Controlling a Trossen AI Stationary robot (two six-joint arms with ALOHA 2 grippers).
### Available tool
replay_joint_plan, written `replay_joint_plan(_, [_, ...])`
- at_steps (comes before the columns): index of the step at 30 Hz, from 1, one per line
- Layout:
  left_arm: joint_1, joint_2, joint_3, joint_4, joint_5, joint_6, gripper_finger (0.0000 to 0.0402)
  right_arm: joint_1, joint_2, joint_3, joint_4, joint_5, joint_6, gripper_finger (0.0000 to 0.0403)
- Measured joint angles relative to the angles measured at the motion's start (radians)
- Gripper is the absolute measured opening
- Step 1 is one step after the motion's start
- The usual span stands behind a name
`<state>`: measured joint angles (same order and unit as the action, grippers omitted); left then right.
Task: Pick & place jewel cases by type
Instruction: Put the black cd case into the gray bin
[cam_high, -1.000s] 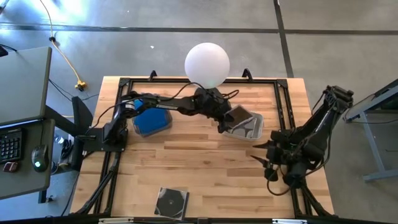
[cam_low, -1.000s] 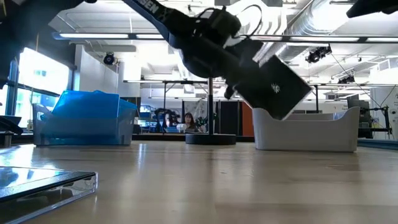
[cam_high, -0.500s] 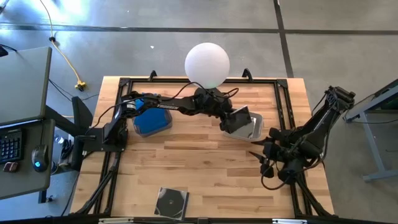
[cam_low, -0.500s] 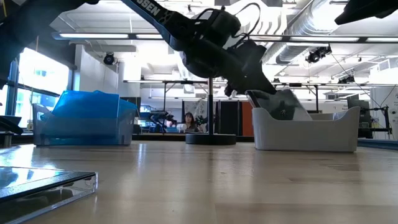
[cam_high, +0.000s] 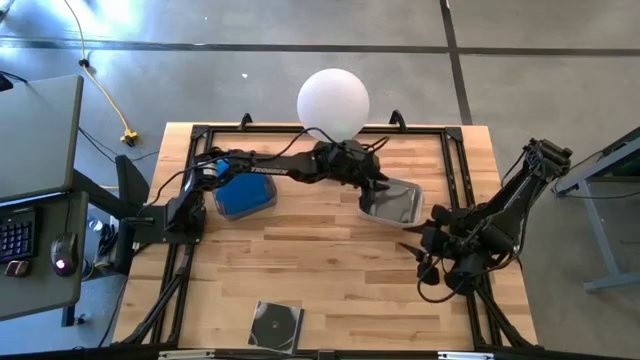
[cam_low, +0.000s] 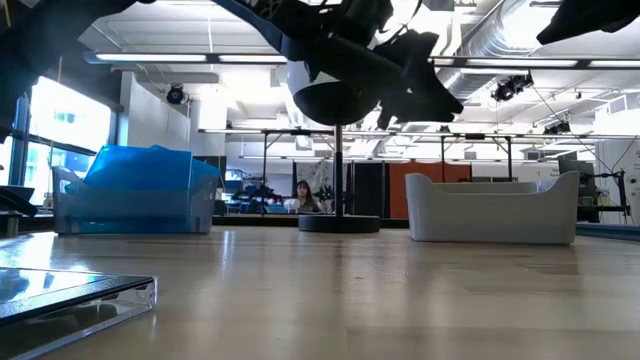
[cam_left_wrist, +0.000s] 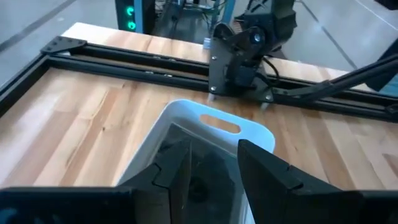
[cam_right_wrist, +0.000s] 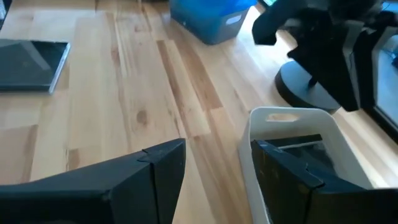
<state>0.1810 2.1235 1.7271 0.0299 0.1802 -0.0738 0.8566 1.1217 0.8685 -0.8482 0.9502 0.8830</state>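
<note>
Left gripper (cam_left_wrist: 211, 165) has just let go, fingers now spread above the white tub (cam_high: 392, 205); dark jewel case (cam_left_wrist: 199, 171) is inside, leaving one case (cam_high: 276, 325) to sort.

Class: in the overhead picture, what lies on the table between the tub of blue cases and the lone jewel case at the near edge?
Nothing: in the high view only bare wood separates the tub of blue cases from the jewel case.

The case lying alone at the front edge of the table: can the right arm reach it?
Probably yes. The case lies flat with bare wood around it, and nothing stands between it and the right arm's fingers, which hang open. The left arm's fingers are open over the grey tub, well away.
</note>
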Motion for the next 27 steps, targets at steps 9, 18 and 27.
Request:
replay_joint_plan(9, [0.000, -0.185, 0.001, -0.243, 0.187, -0.013, 0.0131, -0.032, 0.125, 0.000, 0.023, -0.030, -0.095, 0.0181])
replay_joint_plan(18, [-0.113, -0.417, 0.002, -0.875, 0.501, 0.069, 0.0131, -0.211, 0.326, 0.000, 0.593, -0.312, -0.721, 0.0181])
replay_joint_plan(27, [-0.524, -0.418, -0.027, -1.226, 0.016, 0.011, 0.0131, -0.363, 0.673, 0.008, 1.392, -0.766, -1.019, 0.0181])
